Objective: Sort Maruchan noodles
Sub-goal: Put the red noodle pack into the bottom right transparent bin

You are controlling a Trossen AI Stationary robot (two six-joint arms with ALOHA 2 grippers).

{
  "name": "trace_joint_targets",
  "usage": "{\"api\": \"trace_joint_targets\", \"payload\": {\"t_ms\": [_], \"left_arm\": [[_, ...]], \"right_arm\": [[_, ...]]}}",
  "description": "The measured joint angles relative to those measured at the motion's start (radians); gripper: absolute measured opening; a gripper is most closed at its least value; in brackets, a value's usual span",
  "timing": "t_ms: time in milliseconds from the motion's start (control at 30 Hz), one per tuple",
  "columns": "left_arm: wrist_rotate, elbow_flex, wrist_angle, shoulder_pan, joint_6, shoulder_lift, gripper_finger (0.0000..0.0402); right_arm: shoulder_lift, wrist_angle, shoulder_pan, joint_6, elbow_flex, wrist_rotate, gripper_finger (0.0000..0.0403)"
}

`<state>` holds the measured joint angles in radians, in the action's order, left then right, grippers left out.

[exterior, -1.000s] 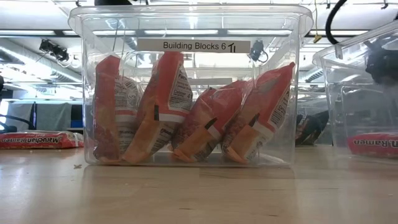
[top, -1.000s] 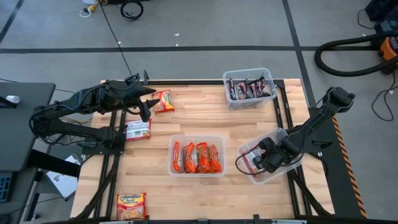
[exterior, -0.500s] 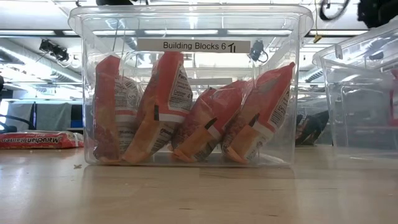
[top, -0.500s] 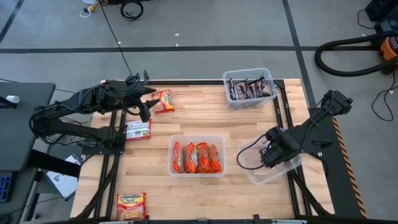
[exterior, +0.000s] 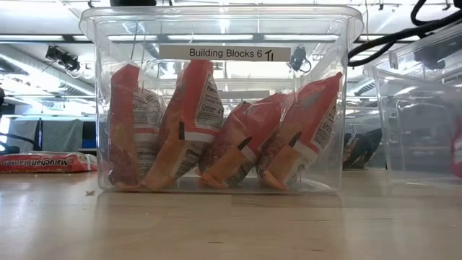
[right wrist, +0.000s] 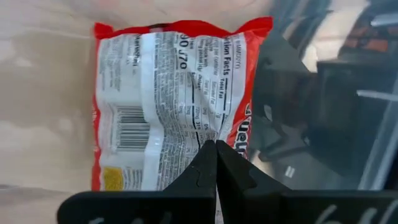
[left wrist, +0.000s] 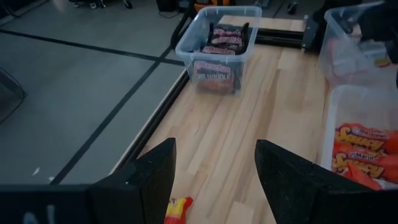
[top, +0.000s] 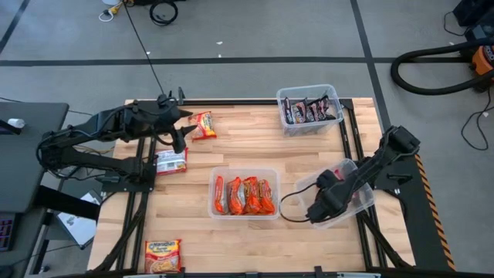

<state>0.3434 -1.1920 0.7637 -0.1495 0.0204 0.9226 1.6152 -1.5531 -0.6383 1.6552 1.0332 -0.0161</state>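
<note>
High view: right gripper (top: 318, 210), lower right, is closed on nothing above a red packet (right wrist: 174, 99) inside its clear bin (top: 363, 202). Left gripper (top: 184, 133), upper left, is released beside a loose packet (top: 202, 124).

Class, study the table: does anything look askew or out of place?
Yes. The clear bin under the right end effector sits skewed to the table edge, unlike the other two bins. Three packets lie loose outside any bin.

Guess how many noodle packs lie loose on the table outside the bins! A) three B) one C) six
A, since the high view shows three loose noodle packs: one by the left gripper at, one at, and one at the near edge.
</note>
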Motion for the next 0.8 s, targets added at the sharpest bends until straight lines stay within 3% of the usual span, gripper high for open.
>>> {"api": "trace_joint_targets", "payload": {"t_ms": [300,533,800], "left_arm": [[0.0,0.0,0.01,0.0,0.021,0.0,0.0222],[0.0,0.0,0.009,0.0,0.038,0.0,0.0222],[0.0,0.0,0.013,0.0,0.054,0.0,0.0222]], "right_arm": [[-0.089,-0.016,-0.012,0.08,-0.023,0.034,0.0004],[-0.133,0.023,-0.016,0.079,-0.118,-0.025,0.0005],[-0.166,0.028,-0.016,0.091,-0.13,-0.029,0.0028]]}}
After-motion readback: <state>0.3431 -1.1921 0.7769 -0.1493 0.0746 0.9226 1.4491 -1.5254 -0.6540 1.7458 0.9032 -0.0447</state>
